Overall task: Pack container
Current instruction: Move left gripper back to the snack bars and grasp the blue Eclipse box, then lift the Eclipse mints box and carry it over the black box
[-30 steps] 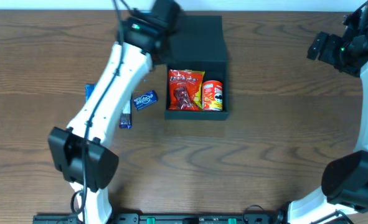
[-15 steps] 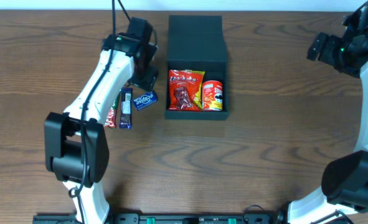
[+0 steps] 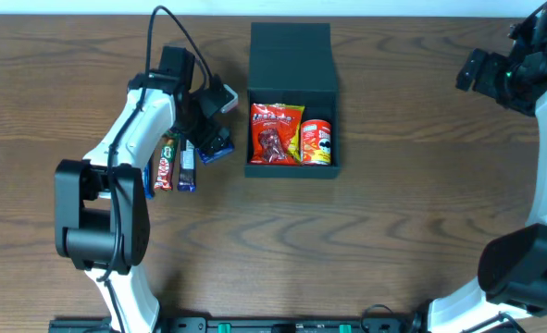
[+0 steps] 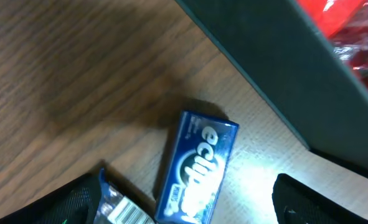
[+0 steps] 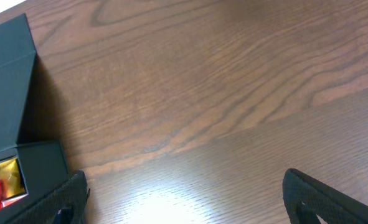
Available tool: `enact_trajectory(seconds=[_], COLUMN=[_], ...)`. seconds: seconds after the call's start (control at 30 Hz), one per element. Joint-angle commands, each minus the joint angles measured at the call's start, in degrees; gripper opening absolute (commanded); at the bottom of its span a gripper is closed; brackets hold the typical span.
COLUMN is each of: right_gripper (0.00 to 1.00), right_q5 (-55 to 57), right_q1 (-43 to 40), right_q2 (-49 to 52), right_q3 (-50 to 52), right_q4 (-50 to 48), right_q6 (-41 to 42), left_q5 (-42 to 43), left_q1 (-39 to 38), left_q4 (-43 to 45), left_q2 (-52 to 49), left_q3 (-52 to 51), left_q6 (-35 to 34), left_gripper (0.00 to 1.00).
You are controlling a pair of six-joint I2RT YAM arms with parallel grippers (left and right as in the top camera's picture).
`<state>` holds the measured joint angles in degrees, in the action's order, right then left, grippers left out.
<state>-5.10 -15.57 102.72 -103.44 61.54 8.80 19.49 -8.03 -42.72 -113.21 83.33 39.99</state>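
Observation:
The dark container stands open at the table's back middle, its lid flap laid back. It holds a red snack bag and a small Pringles can. My left gripper is open and hovers over a blue Eclipse mint box, which lies on the wood between its fingers, just left of the container wall. Only the box's edge shows in the overhead view. My right gripper is open and empty, far right of the container.
Three candy bars lie left of the mint box: a blue one, a red-green one and a dark blue one. A barcode wrapper end shows by my left finger.
My left arm has swung from over the container's lid down to the mint box. The red-green candy bar has come into view. The right arm has not moved.

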Motion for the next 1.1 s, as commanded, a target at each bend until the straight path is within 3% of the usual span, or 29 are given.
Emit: enact_trajectory(seconds=[0.0, 0.57, 1.07], right_gripper=[0.99, 0.99, 0.99], right_q5=[0.37, 0.35, 0.35], right_q1=[-0.09, -0.09, -0.09], right_q2=[-0.44, -0.44, -0.44], right_q3=[-0.37, -0.37, -0.37], right_q4=[0.0, 0.02, -0.02], right_q6=[0.42, 0.63, 0.63], left_q5=[-0.28, -0.35, -0.33], left_q1=[0.0, -0.02, -0.02], left_q4=[0.98, 7.82, 14.12], left_q2=[0.07, 0.07, 0.07], left_q3=[-1.66, -7.74, -12.85], left_q6=[1.77, 3.34, 3.32], left_gripper=[0.89, 0.89, 0.79])
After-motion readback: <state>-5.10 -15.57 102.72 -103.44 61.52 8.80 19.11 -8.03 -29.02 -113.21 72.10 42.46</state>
